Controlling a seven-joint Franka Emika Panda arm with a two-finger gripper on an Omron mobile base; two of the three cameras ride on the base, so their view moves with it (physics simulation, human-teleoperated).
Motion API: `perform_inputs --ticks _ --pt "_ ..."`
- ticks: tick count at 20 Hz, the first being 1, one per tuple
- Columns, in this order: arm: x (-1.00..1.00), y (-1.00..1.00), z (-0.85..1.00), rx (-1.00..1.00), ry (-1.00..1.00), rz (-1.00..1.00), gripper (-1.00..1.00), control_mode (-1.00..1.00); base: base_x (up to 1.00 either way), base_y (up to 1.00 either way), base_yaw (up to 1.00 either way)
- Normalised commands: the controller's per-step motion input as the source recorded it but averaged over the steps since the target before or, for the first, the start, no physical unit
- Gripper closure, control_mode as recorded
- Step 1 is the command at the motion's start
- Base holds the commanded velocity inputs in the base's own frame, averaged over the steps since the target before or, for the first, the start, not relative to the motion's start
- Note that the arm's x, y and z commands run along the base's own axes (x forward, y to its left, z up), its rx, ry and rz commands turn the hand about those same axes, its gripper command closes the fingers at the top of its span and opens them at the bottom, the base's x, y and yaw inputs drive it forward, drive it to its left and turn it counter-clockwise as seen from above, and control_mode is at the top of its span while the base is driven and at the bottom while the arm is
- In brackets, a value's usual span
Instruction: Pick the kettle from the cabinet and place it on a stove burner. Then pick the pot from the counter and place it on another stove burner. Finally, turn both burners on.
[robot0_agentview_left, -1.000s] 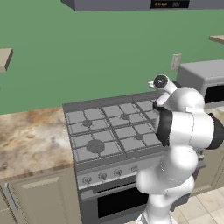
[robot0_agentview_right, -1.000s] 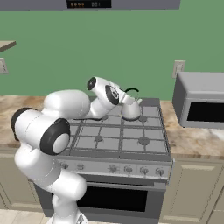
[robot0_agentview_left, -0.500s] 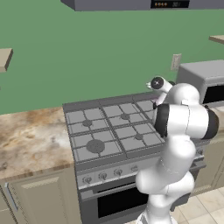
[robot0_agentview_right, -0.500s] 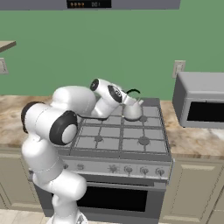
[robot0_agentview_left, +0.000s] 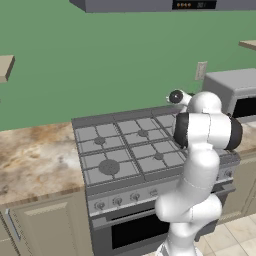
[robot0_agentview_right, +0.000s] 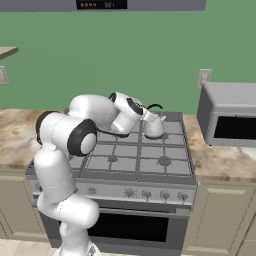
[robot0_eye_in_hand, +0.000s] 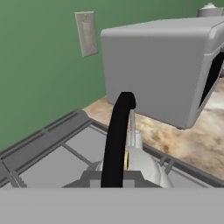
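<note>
Grey stove (robot0_agentview_left: 115, 150) fills the middle of the left base view, with brown stone counter (robot0_agentview_left: 30, 160) beside it. My big white arm (robot0_agentview_left: 205, 135) hides the back right corner, so I could bump something there and not know.

In the right base view, the little silver kettle (robot0_agentview_right: 153, 127) sits at the back right burner, its black handle (robot0_agentview_right: 155, 106) arching up. I think it is resting on the grate, but I cannot be sure. My gripper (robot0_agentview_right: 148, 115) is shut tight on that handle. If I let go while the kettle is tipped, it could roll off the grate. The microwave (robot0_agentview_right: 230, 120) stands near, on the counter to the right.

In the hand view, the handle (robot0_eye_in_hand: 117, 144) rises between my fingers. The microwave (robot0_eye_in_hand: 162, 65) looks close, so swinging away fast could knock it. The green wall (robot0_eye_in_hand: 39, 65) has a socket plate (robot0_eye_in_hand: 86, 33).
</note>
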Motion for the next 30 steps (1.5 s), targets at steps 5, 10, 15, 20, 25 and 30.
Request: perform_inputs --ticks 5,10,15,20,25,30 --pt "0.32 -0.08 -0.14 0.00 0.00 -0.03 1.00 -1.00 0.00 0.00 0.00" --pt "0.34 -0.10 -0.13 0.00 0.00 -0.02 1.00 -1.00 0.00 0.00 0.00" --pt "0.37 -0.11 -0.11 0.00 0.00 -0.02 1.00 -1.00 0.00 0.00 0.00" --pt "0.35 -0.08 -0.14 0.00 0.00 -0.02 1.00 -1.00 0.00 0.00 0.00" --pt "0.33 -0.07 -0.14 0.00 0.02 -0.02 1.00 -1.00 0.00 0.00 0.00" --pt "0.34 -0.08 -0.08 0.00 0.04 -0.01 1.00 -1.00 0.00 0.00 0.00"
